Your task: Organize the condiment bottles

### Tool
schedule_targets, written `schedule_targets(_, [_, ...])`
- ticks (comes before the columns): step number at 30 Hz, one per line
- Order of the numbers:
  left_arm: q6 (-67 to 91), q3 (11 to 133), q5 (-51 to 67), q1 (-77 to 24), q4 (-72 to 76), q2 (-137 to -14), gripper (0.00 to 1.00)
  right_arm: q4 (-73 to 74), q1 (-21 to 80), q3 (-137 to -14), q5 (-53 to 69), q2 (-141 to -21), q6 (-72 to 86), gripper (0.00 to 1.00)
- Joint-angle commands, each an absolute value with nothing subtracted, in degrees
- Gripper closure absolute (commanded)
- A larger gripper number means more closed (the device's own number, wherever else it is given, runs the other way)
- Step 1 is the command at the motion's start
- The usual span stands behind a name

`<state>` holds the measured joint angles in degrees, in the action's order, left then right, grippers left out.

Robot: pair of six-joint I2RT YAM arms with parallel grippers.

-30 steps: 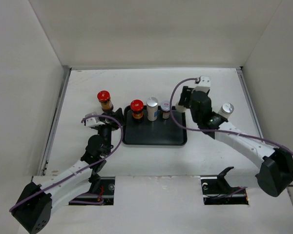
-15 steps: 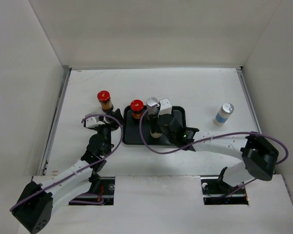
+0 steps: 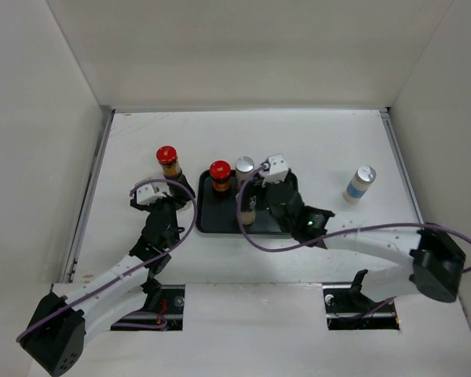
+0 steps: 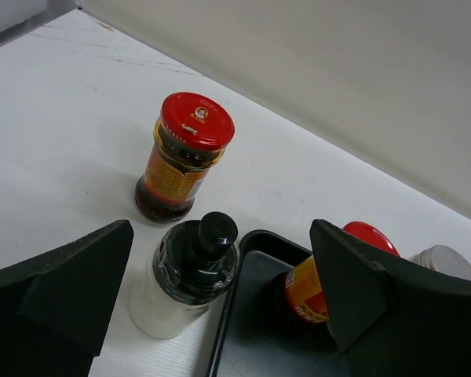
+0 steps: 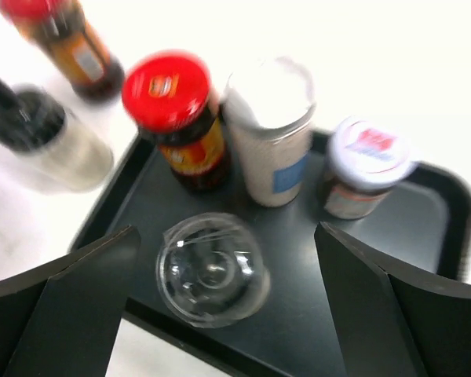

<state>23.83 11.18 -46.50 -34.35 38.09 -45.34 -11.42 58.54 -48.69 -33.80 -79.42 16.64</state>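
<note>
Black tray (image 5: 353, 267) holds 4 jars. A red-capped jar (image 5: 177, 118), a silver-lid jar (image 5: 271, 129) and a logo-lid jar (image 5: 365, 165) stand in a row along its far side. A clear-lid jar (image 5: 212, 267) stands in front of them.

Over that last one hangs the right gripper (image 5: 228, 236), spread wide with 1 finger to each side, clear of the jar and gripping nothing. The jar stands on its own, so I judge it delivered. It starts a front row, probably because the back row is nearly full.

3 jars stand off the tray. A dark-cap jar (image 4: 192, 271) is just beside the tray's left edge, with a second red jar (image 4: 190, 157) near it on the far side. The left gripper (image 4: 220, 255) is likewise wide open and empty, its fingers flanking the dark-cap jar without touching. It looks lined up for a grasp around the body below the cap.

A blue-label bottle (image 3: 359, 183) stands alone on the table (image 3: 322, 141), well right of the tray. It is likely the right arm's job, being on that side.
</note>
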Motion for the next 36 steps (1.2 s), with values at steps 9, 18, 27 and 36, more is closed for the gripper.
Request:
schedule_targets(9, [23.7, 13.0, -46.5, -39.5, 41.0, -43.8, 0.0, -2.3, 29.1, -37.2, -54.2, -51.4, 18.2, 0.0])
schedule_targets(18, [23.6, 11.7, -45.7, -43.2, 44.6, -44.7, 0.0, -1.9, 13.1, -41.0, -50.8, -64.0, 20.2, 0.0])
schedule_targets(27, [23.7, 11.3, -45.7, -43.0, 44.6, -44.2, 0.0, -3.9, 8.2, -43.6, -44.8, -70.9, 21.4, 0.0])
schedule_targets(36, [24.0, 11.4, -45.7, -42.2, 44.6, -45.4, 0.0, -6.2, 6.1, -43.6, -38.9, -72.8, 23.7, 0.42])
